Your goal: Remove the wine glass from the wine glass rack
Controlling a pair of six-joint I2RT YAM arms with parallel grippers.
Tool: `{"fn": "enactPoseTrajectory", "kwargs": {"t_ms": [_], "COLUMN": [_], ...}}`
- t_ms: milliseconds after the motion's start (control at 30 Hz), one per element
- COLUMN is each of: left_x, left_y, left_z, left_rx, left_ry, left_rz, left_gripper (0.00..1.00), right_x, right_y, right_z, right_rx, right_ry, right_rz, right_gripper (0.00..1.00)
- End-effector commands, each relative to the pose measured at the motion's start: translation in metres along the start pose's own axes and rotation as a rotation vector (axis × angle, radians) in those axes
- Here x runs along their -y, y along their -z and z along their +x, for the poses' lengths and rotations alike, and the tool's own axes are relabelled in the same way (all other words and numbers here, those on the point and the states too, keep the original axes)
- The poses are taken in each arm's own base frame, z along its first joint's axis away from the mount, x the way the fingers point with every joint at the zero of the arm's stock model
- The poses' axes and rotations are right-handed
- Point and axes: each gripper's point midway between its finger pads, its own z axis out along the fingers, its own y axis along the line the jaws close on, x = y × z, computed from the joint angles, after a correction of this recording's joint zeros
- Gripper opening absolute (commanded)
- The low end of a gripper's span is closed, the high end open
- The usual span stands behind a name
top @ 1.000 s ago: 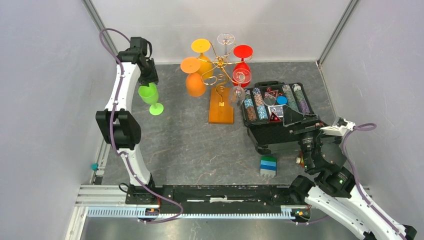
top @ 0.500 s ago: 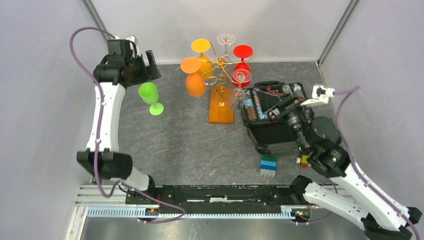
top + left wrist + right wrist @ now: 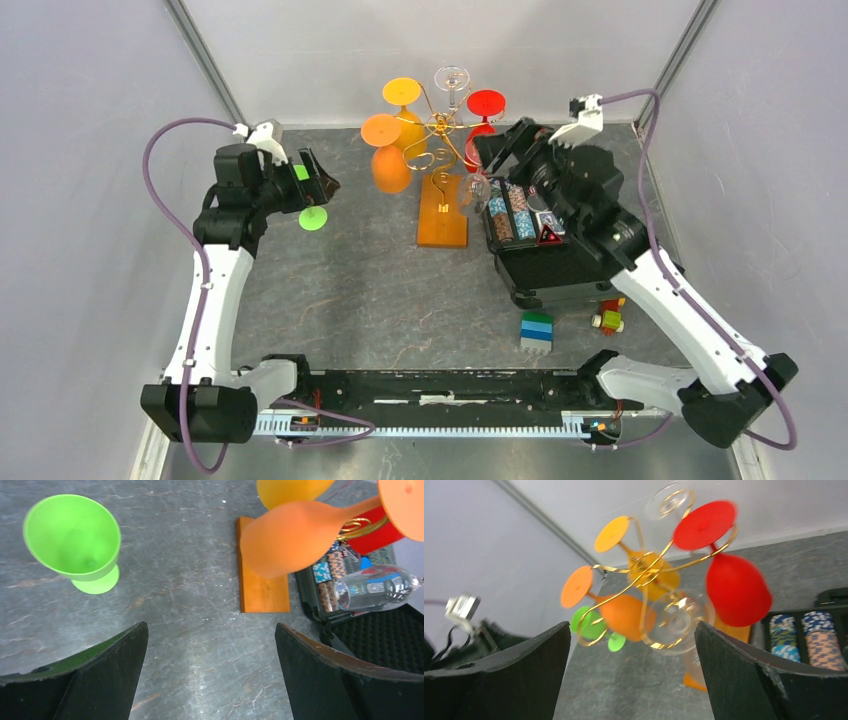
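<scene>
Several glasses [image 3: 390, 170] on wine glass rack [image 3: 442, 218] — chips [image 3: 502, 222] fill black case [image 3: 550, 280].

A dark grey, marble-veined counter [image 3: 380, 290] is boxed in by 3 plain pale panels [image 3: 440, 40], at 9, 12 and 3 o'clock. Aluminium posts [image 3: 205, 60] stand at 11 and 1 o'clock, and a slotted metal rail [image 3: 450, 425] runs along 6 o'clock in soft, even light.
</scene>
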Motion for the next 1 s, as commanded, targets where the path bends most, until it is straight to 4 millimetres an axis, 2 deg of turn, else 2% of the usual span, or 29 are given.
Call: {"fn": "enactPoseTrajectory", "kwargs": {"t_ms": [0, 67, 233, 333, 500, 767, 967], "left_x": [0.031, 0.031, 0.028, 0.029, 0.028, 0.024, 0.022], "left_y": [0.006, 0.004, 0.002, 0.001, -0.001, -0.001, 0.0], "left_z": [-0.023, -0.018, -0.012, -0.013, -0.01, -0.008, -0.006], "left_rx": [0.14, 0.132, 0.115, 0.112, 0.103, 0.095, 0.094], "left_ry": [0.012, 0.014, 0.015, 0.02, 0.026, 0.024, 0.023], "left_rz": [0.17, 0.177, 0.171, 0.176, 0.174, 0.151, 0.138], "left_gripper": [1.0, 1.0, 1.0, 1.0, 1.0, 1.0, 1.0], "right_x": [0.026, 0.042, 0.054, 0.054, 0.065, 0.06, 0.061], "right_y": [-0.019, -0.026, -0.036, -0.035, -0.037, -0.05, -0.049], "right_z": [-0.011, -0.006, 0.01, 0.007, 0.008, 0.021, 0.032], "right_rx": [-0.061, -0.084, -0.153, -0.109, -0.1, -0.163, -0.204], "right_ry": [-0.061, -0.082, -0.211, -0.308, -0.367, -0.449, -0.511], "right_rz": [-0.007, 0.005, -0.099, -0.169, -0.16, -0.22, -0.226], "right_gripper": [0.98, 0.98, 0.91, 0.84, 0.77, 0.56, 0.44]}}
